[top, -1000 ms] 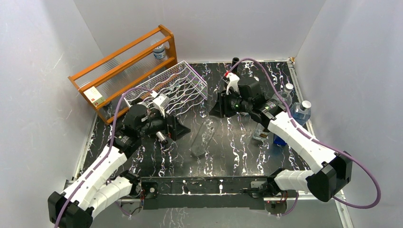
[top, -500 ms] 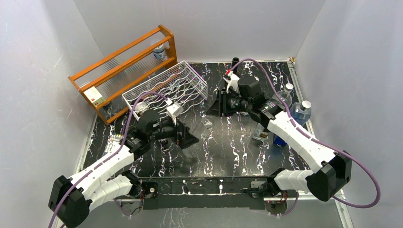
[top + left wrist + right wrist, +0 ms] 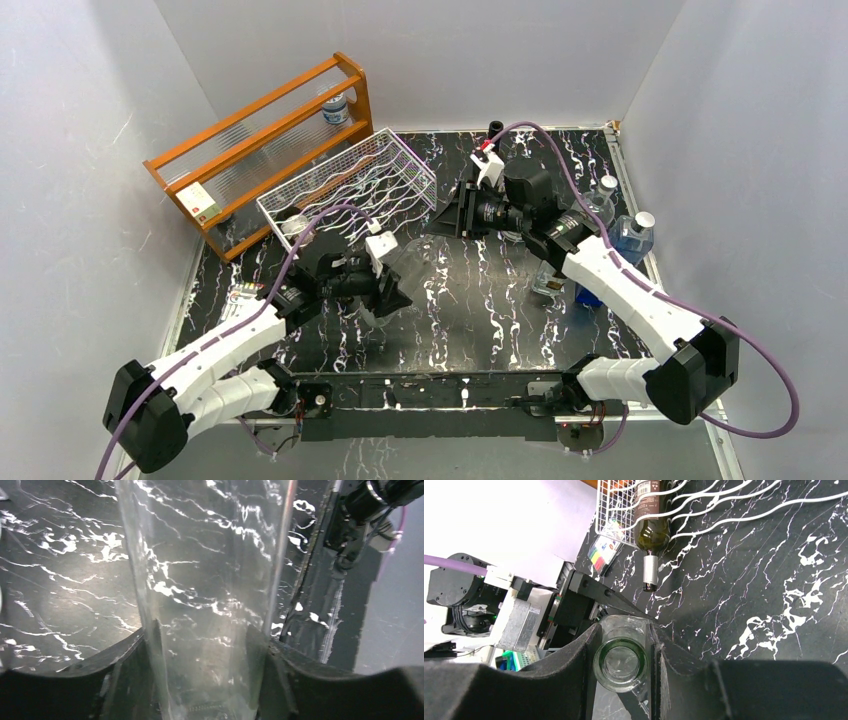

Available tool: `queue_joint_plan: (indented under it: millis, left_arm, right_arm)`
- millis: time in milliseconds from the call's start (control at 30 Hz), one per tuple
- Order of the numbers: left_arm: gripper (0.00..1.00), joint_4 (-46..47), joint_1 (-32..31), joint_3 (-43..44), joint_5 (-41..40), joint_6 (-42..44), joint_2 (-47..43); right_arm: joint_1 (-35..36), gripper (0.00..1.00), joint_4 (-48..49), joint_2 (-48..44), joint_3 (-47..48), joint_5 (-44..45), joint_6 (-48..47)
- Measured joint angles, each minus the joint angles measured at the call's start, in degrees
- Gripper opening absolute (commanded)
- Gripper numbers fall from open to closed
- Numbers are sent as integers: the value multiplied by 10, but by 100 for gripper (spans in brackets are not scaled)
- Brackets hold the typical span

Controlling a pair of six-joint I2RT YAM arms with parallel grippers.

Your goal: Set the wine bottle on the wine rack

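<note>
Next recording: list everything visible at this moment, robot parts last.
table: one, black with white veins
wine rack: one, white wire, back left of table
dark wine bottle: one, dark glass, lying in the wine rack
clear wine bottle: one, colourless glass, mid-table, gripped by both grippers
shelf frame: one, orange wood, behind the rack
small bottle: one, clear, in the shelf frame's right end
capped bottles: two, clear and blue-tinted, right edge
left gripper: one, black, shut on the clear wine bottle's body
right gripper: one, black, shut on its neck
</note>
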Motion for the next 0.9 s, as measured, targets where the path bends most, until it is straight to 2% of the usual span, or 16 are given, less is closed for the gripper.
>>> queue_joint_plan:
  millis: [33, 67, 100, 133, 167, 233, 267, 367, 433, 667, 767, 900]
  left_arm:
    - [32, -4, 0, 2, -2, 9, 0]
    - [12, -8, 1, 5, -5, 16, 0]
    - [0, -12, 0, 8, -8, 23, 0]
    - [0, -16, 0, 10, -9, 29, 0]
    - [0, -21, 0, 13, -10, 37, 0]
    - [0, -26, 0, 17, -14, 51, 0]
    - [0, -29, 0, 20, -16, 58, 1]
    - [0, -32, 0, 27, -20, 88, 4]
    - [0, -31, 0, 34, -25, 105, 7]
    - [0, 2, -1, 52, -63, 160, 35]
    - [0, 1, -1, 52, -85, 205, 45]
    - [0, -3, -1, 52, -89, 297, 46]
  right_arm:
    - [0, 0, 0, 0, 0, -2, -1]
    - [0, 0, 2, 0, 0, -3, -2]
    - [0, 0, 3, -1, 0, -7, -6]
    - [0, 6, 3, -2, 0, -8, -9]
    - [0, 17, 3, -3, 0, -10, -12]
    - [-1, 47, 2, -5, 0, -14, -18]
    - [-1, 57, 1, -7, 0, -15, -21]
    - [-1, 74, -4, -17, 0, -12, -32]
    - [-1, 79, -6, -25, -1, -1, -48]
    - [0, 83, -13, -35, -4, 71, -110]
    - [0, 87, -44, -28, 3, 91, -138]
    - [-1, 90, -117, -14, 41, 74, -205]
